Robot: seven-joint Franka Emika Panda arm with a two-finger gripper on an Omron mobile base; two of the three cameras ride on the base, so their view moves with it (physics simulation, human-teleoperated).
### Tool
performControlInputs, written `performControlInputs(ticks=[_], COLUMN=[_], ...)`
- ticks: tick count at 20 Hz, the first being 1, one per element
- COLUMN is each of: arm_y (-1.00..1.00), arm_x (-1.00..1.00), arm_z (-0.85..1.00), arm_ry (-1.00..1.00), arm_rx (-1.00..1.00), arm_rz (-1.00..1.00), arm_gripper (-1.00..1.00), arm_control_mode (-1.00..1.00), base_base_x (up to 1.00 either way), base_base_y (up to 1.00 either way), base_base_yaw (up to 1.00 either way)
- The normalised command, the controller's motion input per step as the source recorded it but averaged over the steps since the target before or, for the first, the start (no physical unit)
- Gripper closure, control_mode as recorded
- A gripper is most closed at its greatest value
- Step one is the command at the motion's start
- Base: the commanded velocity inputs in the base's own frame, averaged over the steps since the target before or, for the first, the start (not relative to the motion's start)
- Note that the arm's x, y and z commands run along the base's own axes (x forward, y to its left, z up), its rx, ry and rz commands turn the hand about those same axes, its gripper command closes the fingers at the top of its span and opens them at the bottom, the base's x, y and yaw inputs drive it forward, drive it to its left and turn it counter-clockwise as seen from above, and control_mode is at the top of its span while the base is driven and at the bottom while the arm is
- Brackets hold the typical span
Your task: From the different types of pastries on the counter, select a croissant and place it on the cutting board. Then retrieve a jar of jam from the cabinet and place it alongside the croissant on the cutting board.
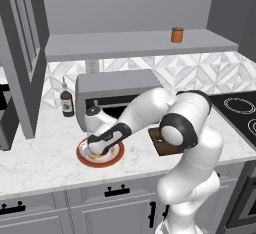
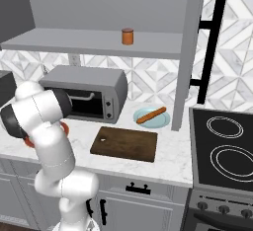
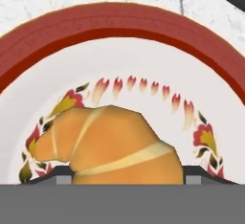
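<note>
Croissant: golden-brown curled lumpy croissant (image 3: 112, 144) lies on the round red-rimmed plate (image 3: 119, 24), inside its ring of painted flowers, close up in the hand view.
Claw: claw (image 1: 98, 149) is down over the red-rimmed plate; in the hand view the two small dark finger tips (image 3: 60, 174) stand on either side of the croissant, right by its flanks. Whether they press on it or stand free I cannot tell.
Plate: sits on the white-grey marbled stone bench (image 1: 45, 158), in front of the silver toaster oven (image 1: 117, 90).
Cutting board: flat dark brown wooden cutting board (image 2: 125, 143) with a small hole near one edge lies bare on the bench, in front of the toaster oven and to the right of the red-rimmed plate.
Stick pastry: long thin orange-brown stick-shaped pastry (image 2: 151, 115) rests on a pale blue round plate (image 2: 161, 121), just behind the cutting board.
Jam jar: small orange cylindrical jar with a darker lid (image 1: 177, 34) stands upright on the long flat grey shelf (image 1: 125, 45), above the toaster oven.
Bottle: dark brown bottle with a thin neck (image 1: 66, 100) stands to the left of the toaster oven.
</note>
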Motion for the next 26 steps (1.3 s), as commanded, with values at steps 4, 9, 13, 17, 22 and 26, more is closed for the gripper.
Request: performControlInputs(ticks=[4,9,13,17,22,26], arm_y=[-0.08,-0.37,-0.64,-0.69,-0.80,-0.75], arm_x=[0.00,0.00,-0.01,-0.11,0.00,0.00], arm_z=[0.79,0.78,0.41,0.09,0.03,0.23], arm_ry=[-0.02,0.01,0.08,0.04,-0.02,-0.13], arm_rx=[0.00,0.04,0.15,0.16,0.08,0.00], arm_rz=[-0.11,-0.12,-0.10,-0.08,-0.02,0.02], arm_gripper=[1.00,1.00,1.00,1.00,1.00,1.00], arm_control_mode=[-1.00,-1.00,-1.00,-1.00,-1.00,-1.00], base_base_x=[0.00,0.00,0.00,0.00,0.00,0.00], base_base_y=[0.00,0.00,0.00,0.00,0.00,0.00], base_base_yaw=[0.00,0.00,0.00,0.00,0.00,0.00])
